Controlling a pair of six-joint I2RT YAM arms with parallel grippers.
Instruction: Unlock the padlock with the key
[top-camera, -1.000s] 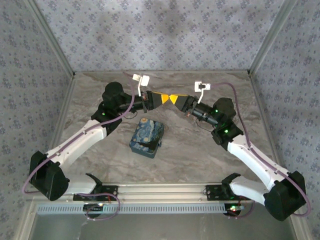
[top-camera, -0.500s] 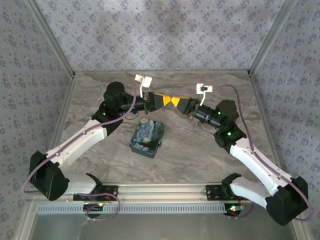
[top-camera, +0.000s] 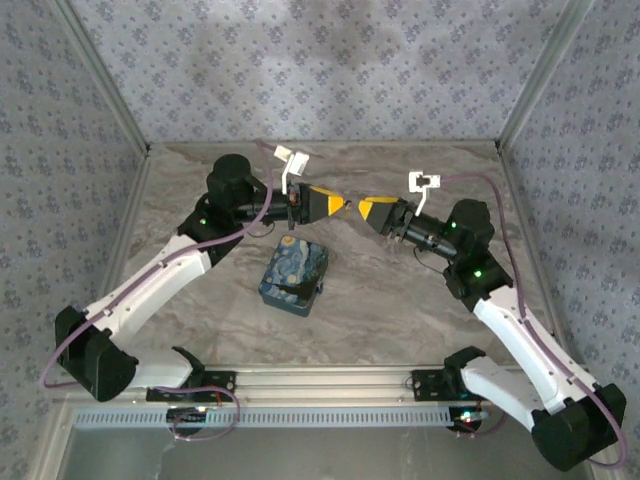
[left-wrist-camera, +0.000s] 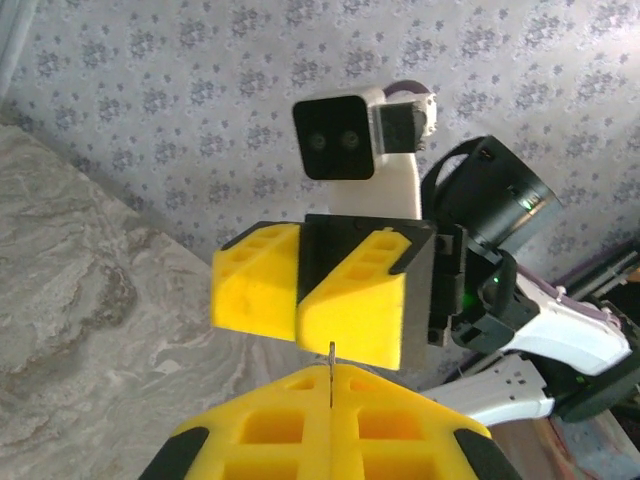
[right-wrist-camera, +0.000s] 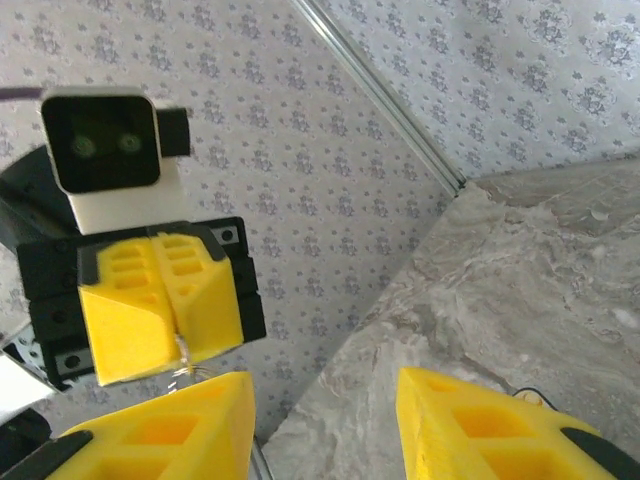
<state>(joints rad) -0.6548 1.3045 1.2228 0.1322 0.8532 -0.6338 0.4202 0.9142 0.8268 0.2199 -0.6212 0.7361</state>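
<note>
**Two claws meet in the air, and the key is pinched in the left one**

From above, the left gripper (top-camera: 342, 205) and the right gripper (top-camera: 365, 209) are raised over the table (top-camera: 400, 300), with their tips near but apart. A painted tin (top-camera: 294, 277) lies in front of them; whether the padlock sits on or in it is too small to tell. In the left wrist view, the left jaws are pressed tight together on a thin metal sliver, which I judge to be the key (left-wrist-camera: 331, 362). It stands out of the seam toward the right claw, probably so the other arm can reach it. In the right wrist view, the right fingers (right-wrist-camera: 170, 430) stand wide with nothing between them, and the key hangs from the closed left claw opposite.
</note>
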